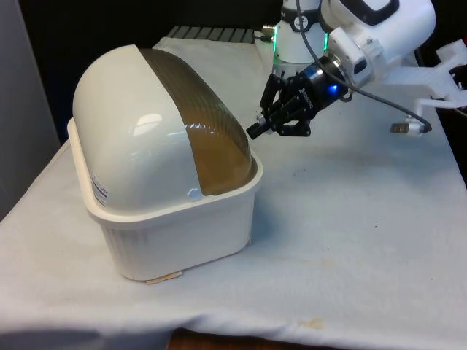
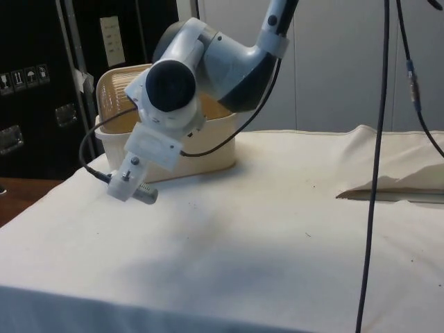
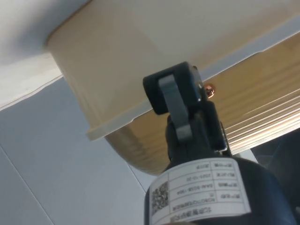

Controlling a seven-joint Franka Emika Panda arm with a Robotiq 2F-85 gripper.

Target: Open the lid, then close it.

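**A:** Where does the task's object stand, and in what state?

**B:** The bread box [image 1: 171, 219], cream with a smooth base, sits on the white cloth [image 1: 350, 240] towards the front view's left. Its translucent brown lid [image 1: 208, 138] curves down over the opening to the base's rim, so the box appears closed. In the side view the bread box [image 2: 201, 149] stands behind the arm, which partly hides it.

**B:** The gripper [image 1: 271, 125] hangs just beside the lid's lower edge, on the side facing the robot.

**A:** And the fingers?

**B:** In the wrist view the gripper [image 3: 180, 101] shows its fingers pressed together, with no gap visible and nothing pinched between them; the tips lie close against the box's rim and the ribbed lid [image 3: 262, 117]. Whether they touch it cannot be told.

**A:** How far along is the task?

**B:** With the lid down, either opening has not begun or both steps are complete; the pictures do not settle which.

**A:** What does the box contain?

**B:** Nothing can be made out through the tinted lid.
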